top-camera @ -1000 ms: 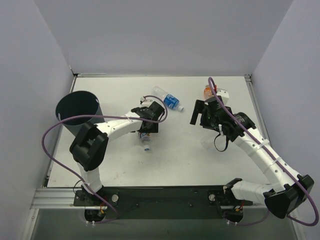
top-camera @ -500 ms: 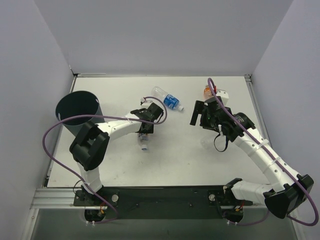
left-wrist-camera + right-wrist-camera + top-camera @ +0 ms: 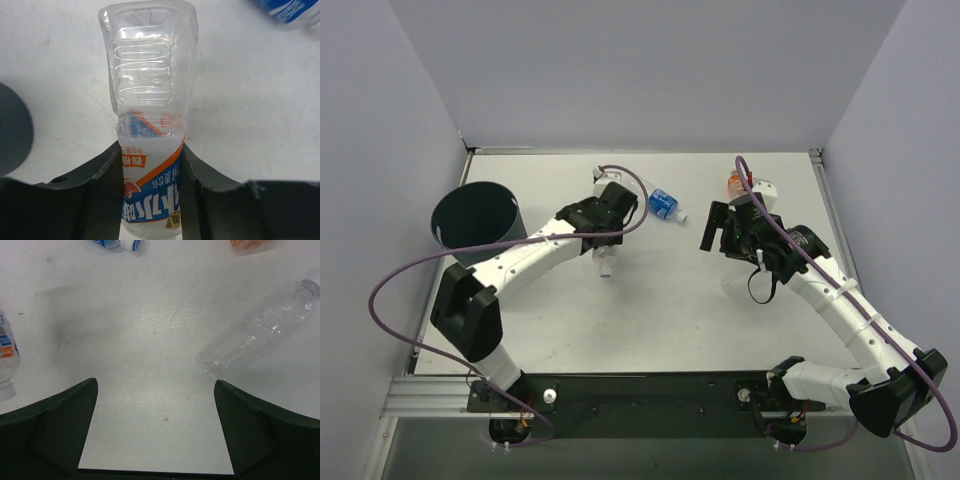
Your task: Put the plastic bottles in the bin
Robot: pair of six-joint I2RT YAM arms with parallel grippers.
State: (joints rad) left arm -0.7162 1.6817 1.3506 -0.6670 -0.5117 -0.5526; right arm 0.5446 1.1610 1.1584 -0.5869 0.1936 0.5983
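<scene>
L gripper (image 3: 151,160) pinches the white-and-blue-labelled bottle (image 3: 149,100) across its label, a finger tight on each side. Its base sticks out fwd, cap end toward the near edge of the table (image 3: 650,320). R gripper (image 3: 156,405) is spread wide w/ nothing btwn its fingers, over bare table. The blue-labelled bottle (image 3: 663,204) lies just beyond L gripper. The orange bottle (image 3: 734,183) is by R gripper. The clear unlabelled bottle (image 3: 260,330) lies on its side (hard to spot from above). The bin (image 3: 478,218) stands far left, apart from the held bottle.
</scene>
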